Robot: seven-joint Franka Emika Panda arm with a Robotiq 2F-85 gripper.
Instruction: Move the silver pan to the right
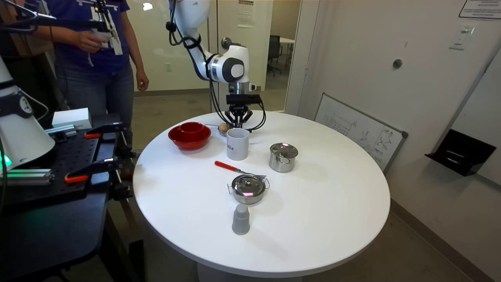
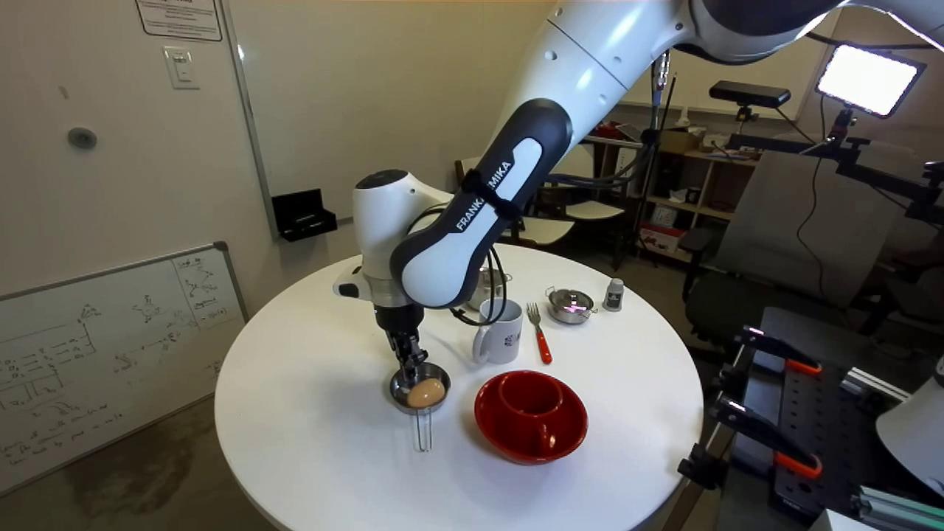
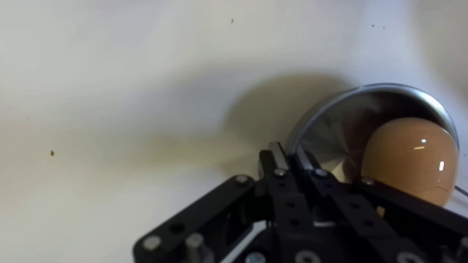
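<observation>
The silver pan (image 2: 399, 399) is small and round, with a wire handle and a brown egg (image 2: 425, 393) inside. It stands on the white round table near the red bowl. In the wrist view the pan (image 3: 329, 126) is at the right, with the egg (image 3: 411, 157) against its far side. In an exterior view the mug mostly hides the pan; the egg (image 1: 224, 127) shows beside it. My gripper (image 3: 287, 151) is shut on the pan's rim, one finger inside and one outside. The gripper also shows in both exterior views (image 1: 238, 123) (image 2: 411, 366), pointing down.
A white mug (image 1: 237, 145) stands close to the gripper. A red bowl (image 2: 490, 435) holding a red cup is beside the pan. A silver pot (image 1: 282, 162), a fork (image 1: 227, 166), a lidded silver pan with side handles (image 1: 248, 190) and a grey shaker (image 1: 241, 221) stand farther off.
</observation>
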